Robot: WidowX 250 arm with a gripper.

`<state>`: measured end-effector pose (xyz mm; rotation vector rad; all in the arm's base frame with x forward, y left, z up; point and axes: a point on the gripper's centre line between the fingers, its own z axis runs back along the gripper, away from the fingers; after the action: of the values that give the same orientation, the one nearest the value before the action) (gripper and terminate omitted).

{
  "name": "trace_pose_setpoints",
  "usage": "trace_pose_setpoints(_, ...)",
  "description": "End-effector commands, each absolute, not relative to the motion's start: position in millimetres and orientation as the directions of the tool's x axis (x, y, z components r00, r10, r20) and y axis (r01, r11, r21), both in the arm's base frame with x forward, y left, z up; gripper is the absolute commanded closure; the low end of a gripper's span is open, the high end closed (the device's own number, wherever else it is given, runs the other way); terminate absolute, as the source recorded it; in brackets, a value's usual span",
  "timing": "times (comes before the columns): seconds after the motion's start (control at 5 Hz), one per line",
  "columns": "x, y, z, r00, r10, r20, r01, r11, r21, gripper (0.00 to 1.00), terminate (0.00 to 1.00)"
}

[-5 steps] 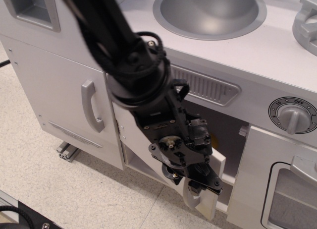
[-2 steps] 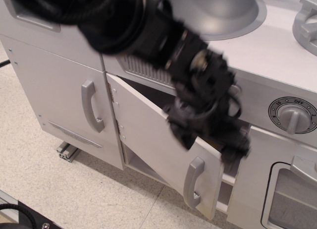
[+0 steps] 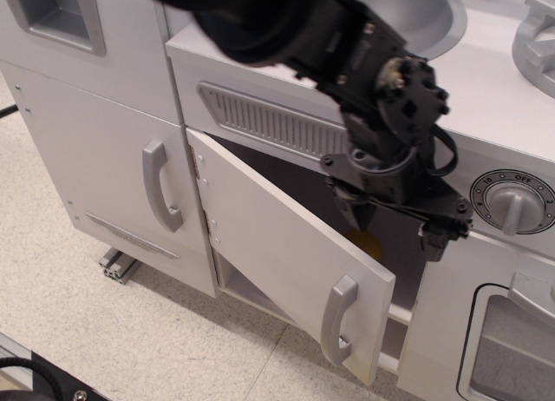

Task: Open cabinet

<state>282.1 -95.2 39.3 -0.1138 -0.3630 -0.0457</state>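
Observation:
The cabinet door [image 3: 277,245] is a wide flat pale-grey panel, swung partly open on two small metal hinges [image 3: 199,163] at its left edge. Its curved silver-grey handle [image 3: 338,318] is at the lower right corner. The interior behind it is dark, with something yellowish [image 3: 364,242] inside. My gripper [image 3: 397,227] hangs above the door's free edge, in front of the opening, apart from the handle. Its fingers [image 3: 357,214] are spread and hold nothing.
A taller narrow grey door with its own handle [image 3: 160,186] stands to the left. A vent grille [image 3: 269,123] and the sink bowl [image 3: 425,15] are above. A dial knob [image 3: 516,203] and a windowed door [image 3: 512,349] are to the right. A metal foot [image 3: 117,264] rests on the floor.
The door is open about as far as before. My gripper has let go of the handle area and risen up and to the right, away from the door.

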Motion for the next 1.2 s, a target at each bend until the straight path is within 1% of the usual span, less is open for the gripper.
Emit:
trace_pose_setpoints(0.0, 297, -87, 16, 0.92, -0.059, 0.388, 0.081, 0.996, -0.04, 0.0, 0.0)
trace_pose_setpoints(0.2, 291, -74, 3, 0.903, -0.093, 0.418, 0.104, 0.995, -0.003, 0.0, 0.0)
trace_pose_setpoints(0.6, 254, -55, -2, 0.926, -0.127, 0.356, 0.136, 0.991, 0.0, 0.0, 0.0)
trace_pose_setpoints(0.8, 240, -35, -6, 0.945, -0.119, 0.304, 0.125, 0.992, 0.0, 0.0, 0.0)
trace_pose_setpoints(1.0, 237, -17, -11, 0.954, -0.087, 0.288, 0.086, 0.996, 0.016, 0.0, 0.0)
